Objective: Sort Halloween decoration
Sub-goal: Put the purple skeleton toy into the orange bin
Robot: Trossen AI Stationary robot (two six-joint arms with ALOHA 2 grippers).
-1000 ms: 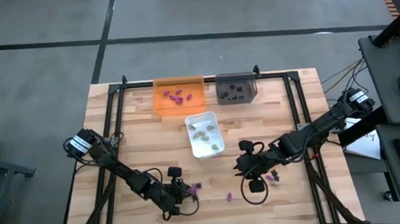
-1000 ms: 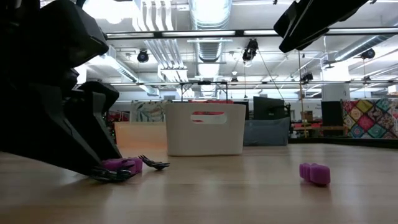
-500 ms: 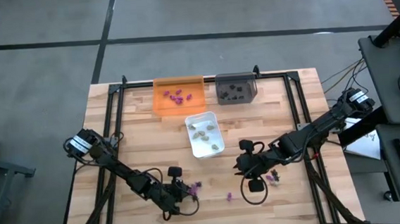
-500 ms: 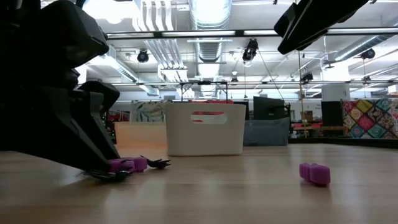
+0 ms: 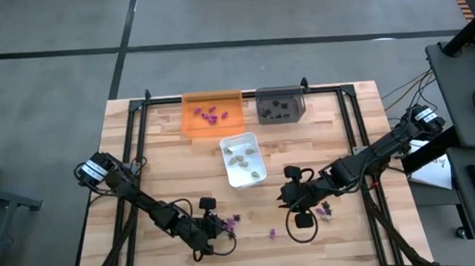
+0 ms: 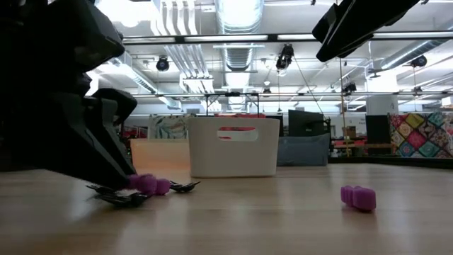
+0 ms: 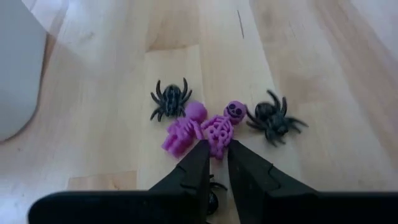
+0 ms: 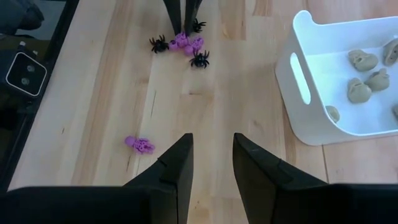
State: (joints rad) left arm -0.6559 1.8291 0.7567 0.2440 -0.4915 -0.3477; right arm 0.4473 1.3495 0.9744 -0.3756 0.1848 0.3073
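At the table's (image 5: 172,154) near edge, our left claw (image 7: 216,155) pinches a purple skeleton (image 7: 219,129) among black spiders (image 7: 168,99); our right claw (image 8: 211,152) hovers spread nearby, holding nothing.

Wooden table (image 5: 163,146), three trays (image 5: 242,159), loose purple, seemingly black toys (image 5: 272,233)

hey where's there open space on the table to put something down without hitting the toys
Bare wood lies left of the white tray, between it and the table edge, and right of the grey tray. It is crowded at the left gripper, closing on a purple skeleton among black spiders.
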